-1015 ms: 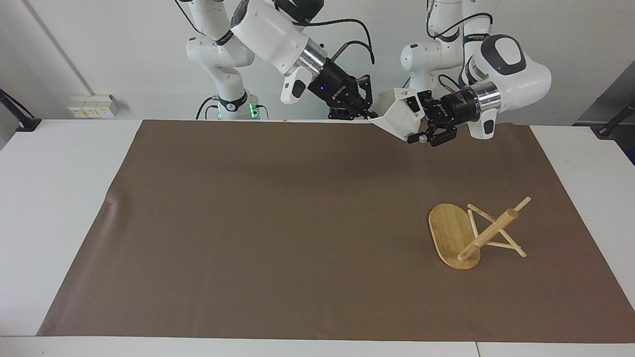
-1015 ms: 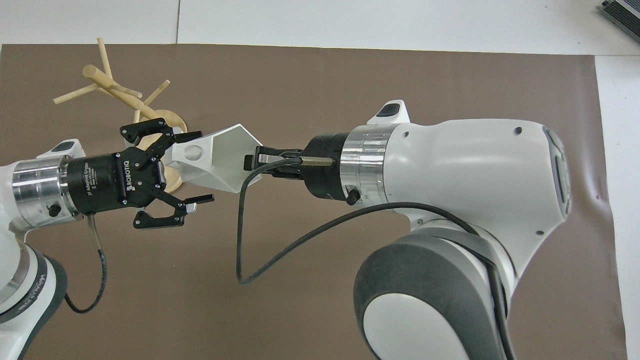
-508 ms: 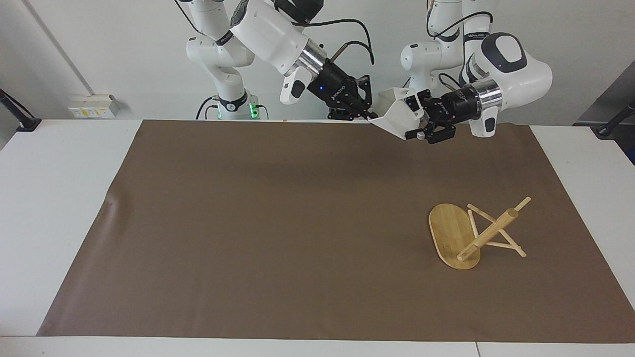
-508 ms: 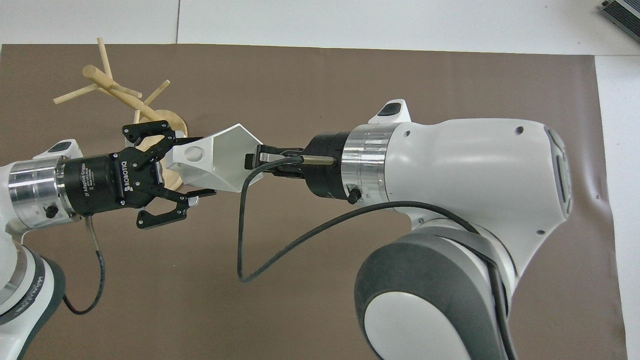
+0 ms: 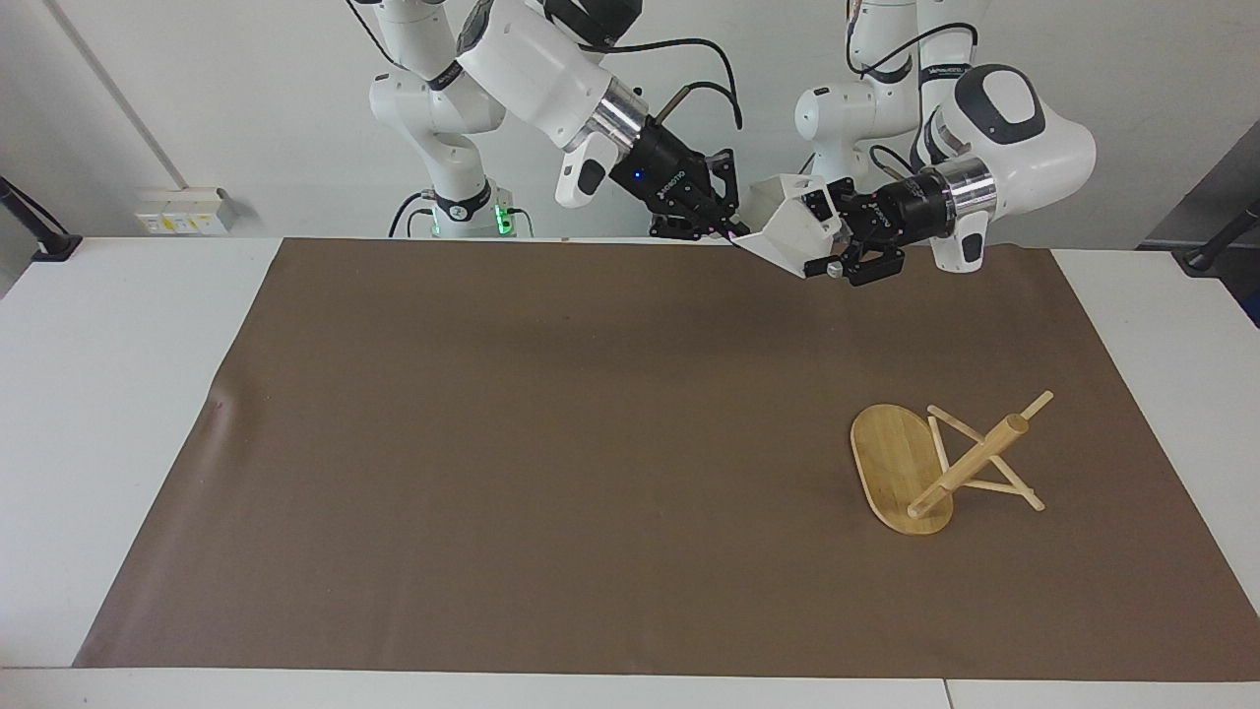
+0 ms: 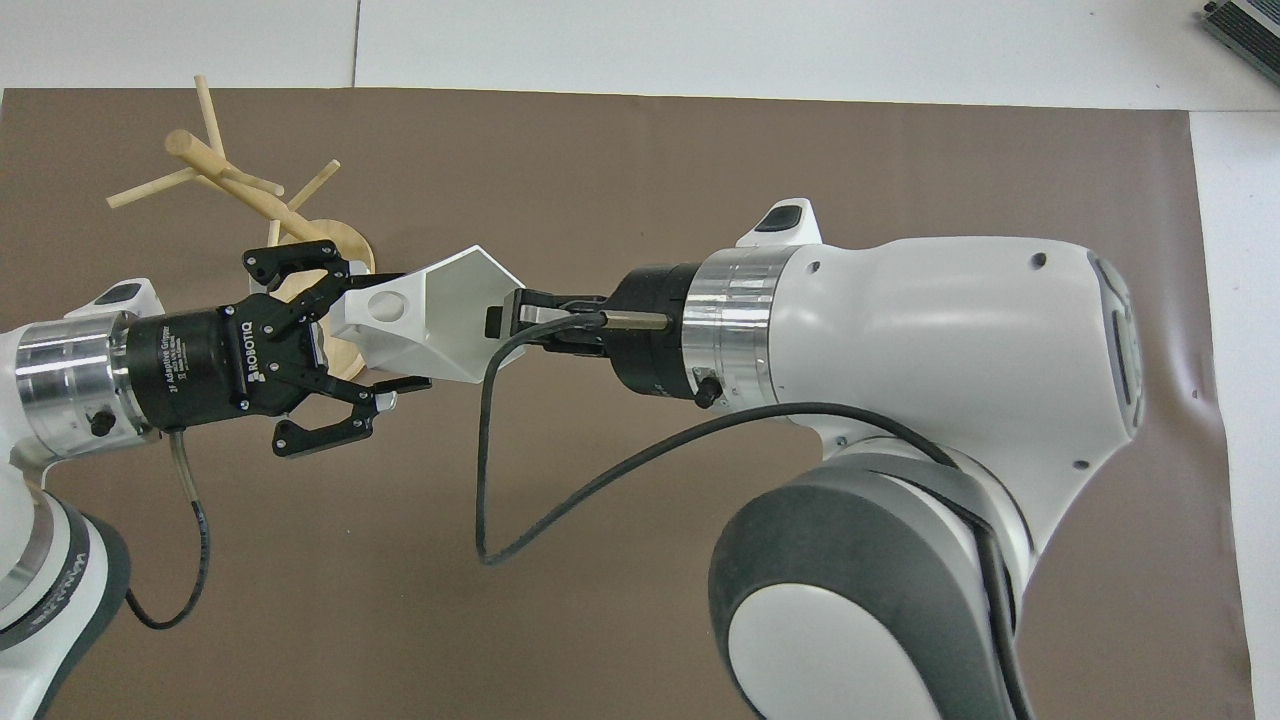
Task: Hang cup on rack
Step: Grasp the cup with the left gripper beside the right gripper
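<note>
The white faceted cup (image 5: pixel 787 231) (image 6: pixel 450 310) hangs in the air between both grippers, over the mat's edge nearest the robots. My left gripper (image 5: pixel 827 244) (image 6: pixel 400 330) is closing on the cup's handle end, one finger on each side of the body. My right gripper (image 5: pixel 733 228) (image 6: pixel 505 322) is just starting to let go of the rim at the cup's open mouth. The bamboo rack (image 5: pixel 945 468) (image 6: pixel 215 170) lies tipped over on the mat toward the left arm's end, its oval base (image 5: pixel 891 463) up on edge and its post slanting. In the overhead view the left gripper hides part of the base.
A brown mat (image 5: pixel 541 443) covers most of the white table (image 5: pixel 118 414). A crease marks the mat's edge (image 5: pixel 221 404) toward the right arm's end. The right arm's black cable (image 6: pixel 560 490) loops below its wrist.
My left gripper, wide open a second ago, is closing onto the cup's handle end. The right gripper has just begun to let go of the rim. Cup and rack have hardly moved.
</note>
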